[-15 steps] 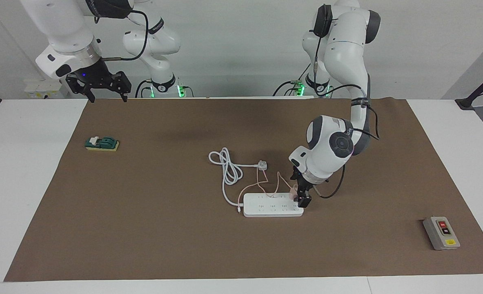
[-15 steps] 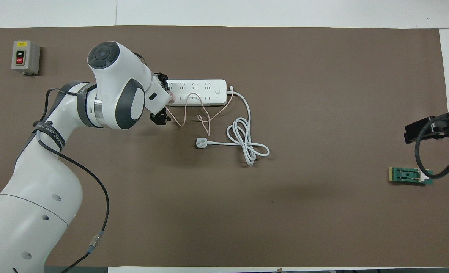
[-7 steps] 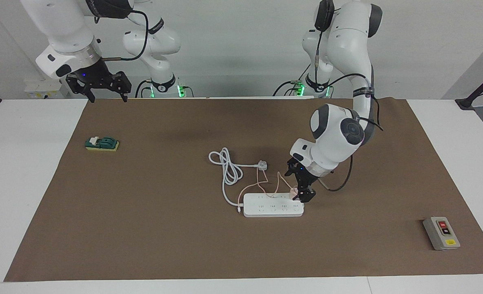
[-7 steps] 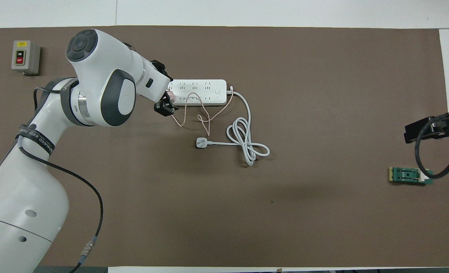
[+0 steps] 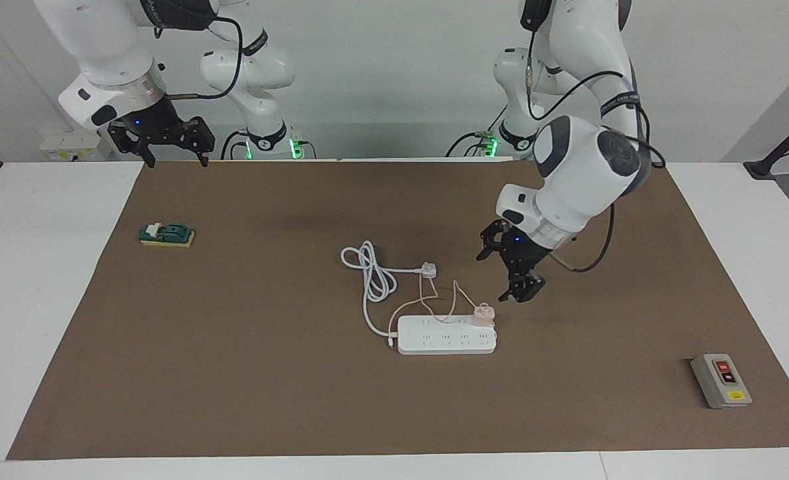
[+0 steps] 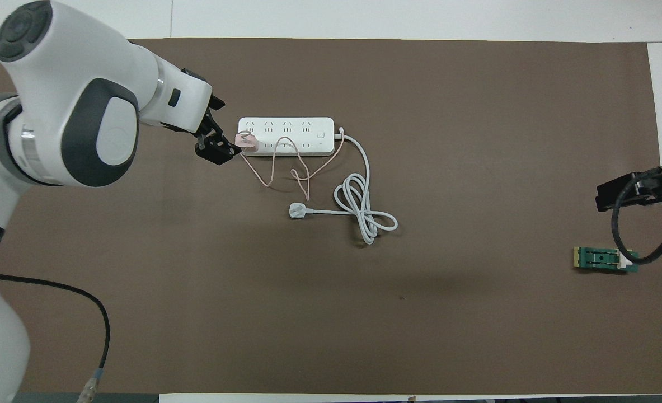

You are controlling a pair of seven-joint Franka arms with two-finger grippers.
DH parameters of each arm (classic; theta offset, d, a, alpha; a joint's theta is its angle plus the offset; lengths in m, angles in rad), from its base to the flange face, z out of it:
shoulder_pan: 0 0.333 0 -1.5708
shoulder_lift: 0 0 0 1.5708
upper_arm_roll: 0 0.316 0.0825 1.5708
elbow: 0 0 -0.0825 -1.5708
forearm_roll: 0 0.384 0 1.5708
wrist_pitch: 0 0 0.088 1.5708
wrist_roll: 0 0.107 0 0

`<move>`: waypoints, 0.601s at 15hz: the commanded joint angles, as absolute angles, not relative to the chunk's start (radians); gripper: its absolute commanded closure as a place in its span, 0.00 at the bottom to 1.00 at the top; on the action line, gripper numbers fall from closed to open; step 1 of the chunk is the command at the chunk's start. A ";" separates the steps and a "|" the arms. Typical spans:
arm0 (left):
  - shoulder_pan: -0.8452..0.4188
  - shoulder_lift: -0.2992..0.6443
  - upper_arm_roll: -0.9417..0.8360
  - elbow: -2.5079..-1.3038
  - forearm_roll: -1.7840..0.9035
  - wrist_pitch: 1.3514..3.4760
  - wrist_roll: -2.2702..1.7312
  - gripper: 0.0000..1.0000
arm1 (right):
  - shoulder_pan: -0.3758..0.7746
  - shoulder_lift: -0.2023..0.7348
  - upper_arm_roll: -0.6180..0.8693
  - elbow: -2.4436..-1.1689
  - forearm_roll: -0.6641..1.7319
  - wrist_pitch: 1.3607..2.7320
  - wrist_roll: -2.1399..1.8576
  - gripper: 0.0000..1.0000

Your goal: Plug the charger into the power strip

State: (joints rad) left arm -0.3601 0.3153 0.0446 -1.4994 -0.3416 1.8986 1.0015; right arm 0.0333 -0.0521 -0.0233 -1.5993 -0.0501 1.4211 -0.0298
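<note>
We see the charger (image 5: 483, 314) seated in the power strip (image 5: 446, 335); our left pincer (image 5: 509, 273) hangs open above, released; right pincer (image 5: 172, 149) waits open.

Charger (image 5: 483, 314) prongs hidden against the power strip (image 5: 446, 335); right tool (image 6: 633, 191) cut off overhead.

The power strip (image 5: 446, 335) lies on the mat (image 5: 267, 373) covering the counter (image 5: 34, 267), with the charger (image 5: 483, 313) seated on its end toward the left arm. The strip's plug (image 5: 428, 269) and coiled cord (image 5: 371, 273) lie nearer the robots. The left hand (image 5: 509, 267) hangs above the mat just beside the charger. The switch box (image 5: 721, 380) sits at the left arm's end, the small switch block (image 5: 166, 235) at the right arm's end, where the right hand (image 5: 174, 148) waits
</note>
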 commanded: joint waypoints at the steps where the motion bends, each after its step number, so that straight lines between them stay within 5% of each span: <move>1: -0.354 0.238 0.067 -1.490 -0.348 1.778 0.853 0.00 | 0.029 -0.057 -0.020 -1.598 -0.043 1.437 -0.044 0.00; 9: -0.331 0.095 0.149 -1.480 -0.148 1.594 0.433 0.00 | 0.028 -0.055 -0.020 -1.601 -0.043 1.456 -0.044 0.00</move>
State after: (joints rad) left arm -0.3267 0.1330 0.1536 -1.4769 -0.2183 1.6218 0.5791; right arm 0.0333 -0.0521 -0.0231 -1.5992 -0.0501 1.4461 -0.0298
